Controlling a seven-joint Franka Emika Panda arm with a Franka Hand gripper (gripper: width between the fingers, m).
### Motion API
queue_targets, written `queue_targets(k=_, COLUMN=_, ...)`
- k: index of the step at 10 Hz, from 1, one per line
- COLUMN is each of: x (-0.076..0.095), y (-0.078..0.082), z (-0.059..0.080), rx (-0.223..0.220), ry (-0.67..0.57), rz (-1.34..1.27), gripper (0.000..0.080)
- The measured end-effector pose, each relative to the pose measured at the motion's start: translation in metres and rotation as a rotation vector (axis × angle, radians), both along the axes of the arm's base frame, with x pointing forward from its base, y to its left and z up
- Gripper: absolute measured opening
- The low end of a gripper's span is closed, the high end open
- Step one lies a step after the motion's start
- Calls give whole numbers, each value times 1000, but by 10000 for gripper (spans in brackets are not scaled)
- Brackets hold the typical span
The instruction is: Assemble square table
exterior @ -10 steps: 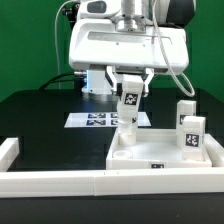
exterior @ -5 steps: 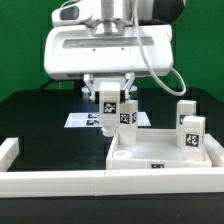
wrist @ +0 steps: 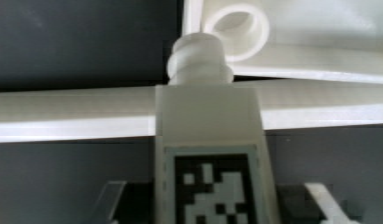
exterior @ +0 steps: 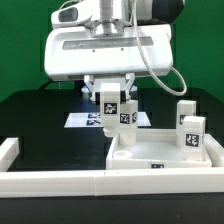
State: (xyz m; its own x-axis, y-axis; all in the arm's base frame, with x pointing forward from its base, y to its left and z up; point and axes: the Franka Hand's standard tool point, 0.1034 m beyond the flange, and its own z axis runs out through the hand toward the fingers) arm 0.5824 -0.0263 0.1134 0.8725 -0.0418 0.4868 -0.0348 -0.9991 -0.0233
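Note:
My gripper (exterior: pixel 115 100) is shut on a white post (exterior: pixel 118 112) with black-and-white tags and holds it in the air, tilted, over the near left corner of the square tabletop (exterior: pixel 160 152). The tabletop lies rimmed face up against the front rail. In the wrist view the post (wrist: pixel 209 150) runs out from between the fingers (wrist: pixel 117 200). Its rounded tip sits just beside a round socket (wrist: pixel 238 25) at the tabletop's (wrist: pixel 321 50) corner. Two more tagged posts (exterior: pixel 185 112) (exterior: pixel 192 135) stand upright at the exterior view's right.
A long white rail (exterior: pixel 90 182) edges the black surface in front, with a raised end block (exterior: pixel 8 150) at the exterior view's left. The marker board (exterior: pixel 85 120) lies flat behind the held post. The rail (wrist: pixel 63 115) also crosses the wrist view.
Over the first half second the arm shifted toward the exterior view's left with the held post, so another tagged post standing behind it now shows. Since then nothing has moved.

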Motion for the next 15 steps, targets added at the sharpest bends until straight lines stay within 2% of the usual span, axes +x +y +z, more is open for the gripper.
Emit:
queue_targets(k=4, x=16, y=8, z=-10, rx=10, ry=-6, rz=8, gripper=290)
queue_targets(k=8, x=11, y=13, z=-28, rx=7, ry=-9, rz=6, gripper=290)
queue_targets(k=15, x=10, y=17, z=-40, rx=-12, ry=-60, rz=3, gripper=290)
